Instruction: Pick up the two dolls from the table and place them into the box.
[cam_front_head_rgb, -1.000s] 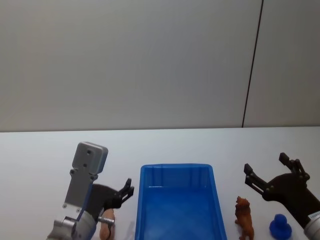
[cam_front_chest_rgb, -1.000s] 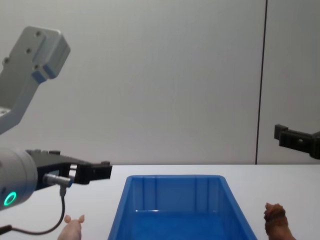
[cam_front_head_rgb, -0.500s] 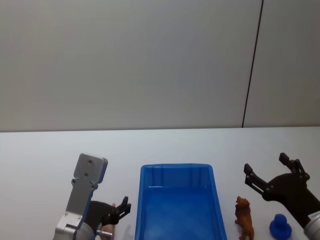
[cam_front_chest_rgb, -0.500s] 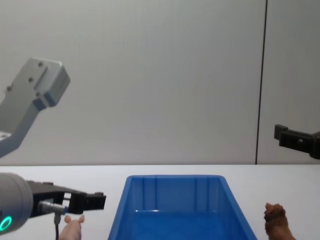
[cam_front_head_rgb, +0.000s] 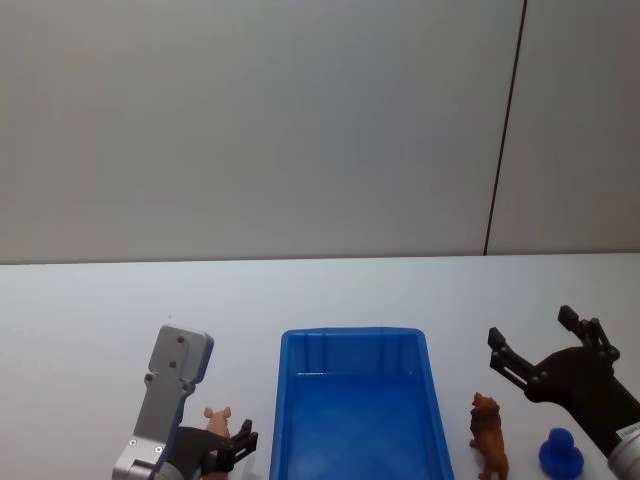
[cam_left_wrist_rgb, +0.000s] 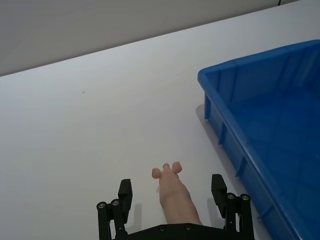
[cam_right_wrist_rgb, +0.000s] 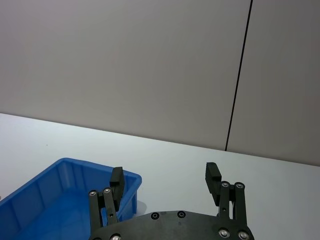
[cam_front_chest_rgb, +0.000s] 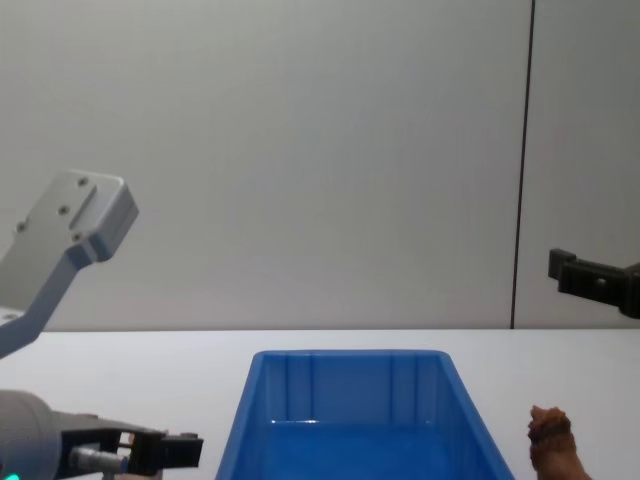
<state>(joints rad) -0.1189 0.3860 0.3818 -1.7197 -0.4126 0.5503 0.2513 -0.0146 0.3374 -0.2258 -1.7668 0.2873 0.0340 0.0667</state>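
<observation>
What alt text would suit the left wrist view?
The left gripper, open, has a finger on each side of the pink pig doll on the white table. The blue box sits close beside them.

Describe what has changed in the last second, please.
The left gripper has come down to the table beside the box. It is open, with a finger on each side of the pink pig doll, not yet closed on it. Nothing was grasped or released. The right gripper, open near the brown doll, stayed still, as did the box and the dark-blue object.
</observation>
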